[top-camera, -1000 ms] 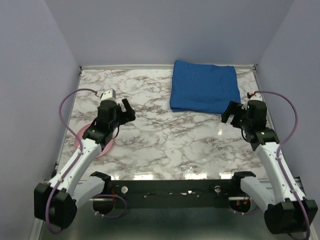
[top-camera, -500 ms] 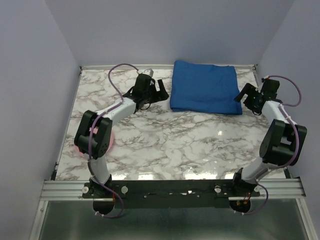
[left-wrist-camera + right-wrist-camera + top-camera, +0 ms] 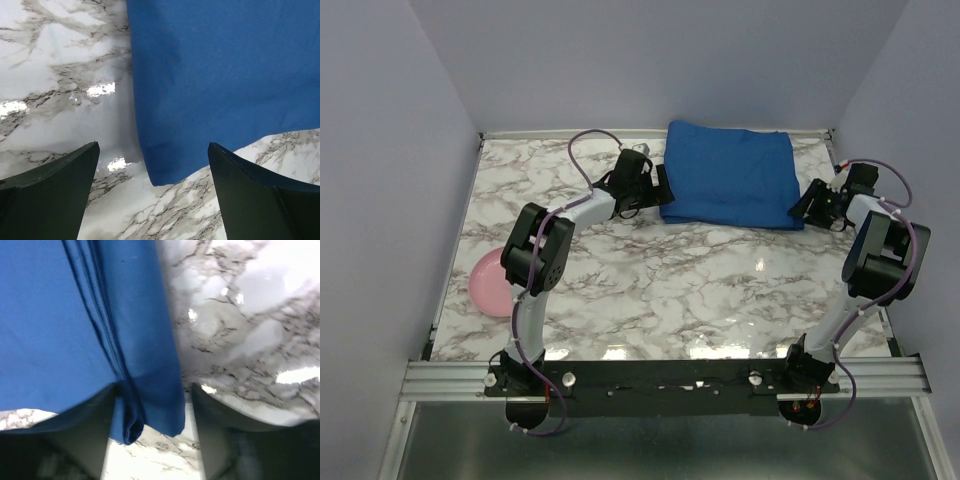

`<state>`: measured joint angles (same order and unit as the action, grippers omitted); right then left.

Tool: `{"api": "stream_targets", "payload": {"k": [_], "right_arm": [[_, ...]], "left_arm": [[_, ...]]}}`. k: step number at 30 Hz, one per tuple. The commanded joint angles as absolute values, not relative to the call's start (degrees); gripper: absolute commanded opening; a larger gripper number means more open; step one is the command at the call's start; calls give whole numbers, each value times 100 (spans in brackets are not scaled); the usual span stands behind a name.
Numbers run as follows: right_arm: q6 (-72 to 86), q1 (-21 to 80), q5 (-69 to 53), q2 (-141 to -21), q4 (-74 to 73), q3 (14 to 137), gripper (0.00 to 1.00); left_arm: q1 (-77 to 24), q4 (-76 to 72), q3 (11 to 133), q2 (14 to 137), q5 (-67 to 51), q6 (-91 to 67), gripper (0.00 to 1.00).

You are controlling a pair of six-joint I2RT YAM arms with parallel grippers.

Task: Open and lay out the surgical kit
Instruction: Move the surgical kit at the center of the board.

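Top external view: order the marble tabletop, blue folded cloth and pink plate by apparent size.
1. White-grey marble tabletop
2. Royal-blue folded cloth wrap
3. Pink round plate, partly hidden behind the left arm, yet clearly smallest

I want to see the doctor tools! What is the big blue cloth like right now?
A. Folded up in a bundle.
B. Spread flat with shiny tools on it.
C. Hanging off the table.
A: the royal-blue cloth wrap lies folded on the marble table, its stacked layers showing at the corner in the right wrist view; no tools are visible.
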<state>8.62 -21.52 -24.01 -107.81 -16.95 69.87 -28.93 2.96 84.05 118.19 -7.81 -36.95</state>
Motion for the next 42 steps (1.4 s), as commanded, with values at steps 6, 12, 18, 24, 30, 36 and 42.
{"api": "stream_targets", "payload": {"k": [6, 12, 18, 24, 30, 36, 42], "right_arm": [[325, -2180, -2725, -11074, -2048, 7356, 18], [290, -2180, -2944, -11074, -2074, 7365, 1], [308, -2180, -2944, -11013, -2074, 7295, 1], [422, -2180, -3032, -10942, -1986, 7190, 1], [553, -2180, -2962, -10767, -1907, 6970, 1], [764, -2180, -2752, -10407, -1960, 6532, 1], [1265, -2180, -2488, -9309, -1942, 5504, 1]], "left_arm": [[-2944, 527, 8850, 12085, -800, -3569, 99], [-2944, 720, 9105, 12374, -922, -3542, 99], [-3023, 861, 9176, 12542, -1292, -3612, 95], [-3059, 931, 9079, 12709, -1485, -3779, 63], [-3120, 967, 9018, 12639, -1468, -3779, 15], [-3225, 1072, 8579, 12218, -1257, -3727, 0], [-3471, 1353, 7639, 11453, -976, -3647, 0]]}}
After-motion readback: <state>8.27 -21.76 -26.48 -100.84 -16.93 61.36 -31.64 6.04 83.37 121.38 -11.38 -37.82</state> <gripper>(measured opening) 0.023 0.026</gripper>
